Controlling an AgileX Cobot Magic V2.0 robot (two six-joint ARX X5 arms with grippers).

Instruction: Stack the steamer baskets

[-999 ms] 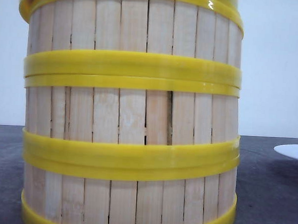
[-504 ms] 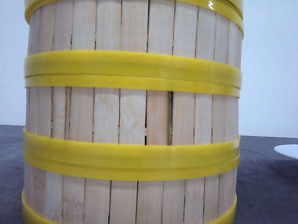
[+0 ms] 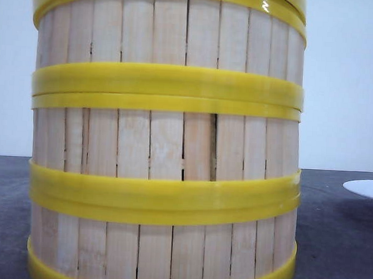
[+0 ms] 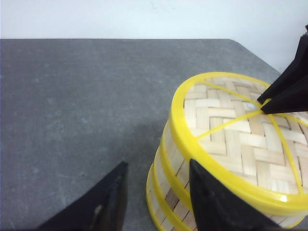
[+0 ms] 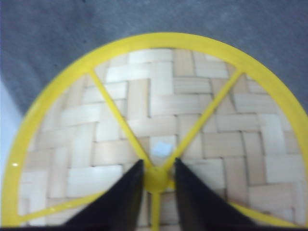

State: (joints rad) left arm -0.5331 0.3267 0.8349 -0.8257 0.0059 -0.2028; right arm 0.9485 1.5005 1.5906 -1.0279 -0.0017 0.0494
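Observation:
Three steamer baskets stand stacked in one column that fills the front view: top, middle, bottom. A flat woven lid with a yellow rim and spokes lies on top of the stack. My right gripper is shut on the lid's yellow centre knob, one finger on each side. Its dark fingers show over the lid in the left wrist view. My left gripper stands open beside the stack's side wall, holding nothing.
The stack sits on a dark grey table with a white wall behind it. A white plate lies at the right edge of the front view. The table's far corner shows in the left wrist view.
The yellow rim at the very top stuck out to the left and sat skewed a second ago. It has slid right and now lines up with the stack.

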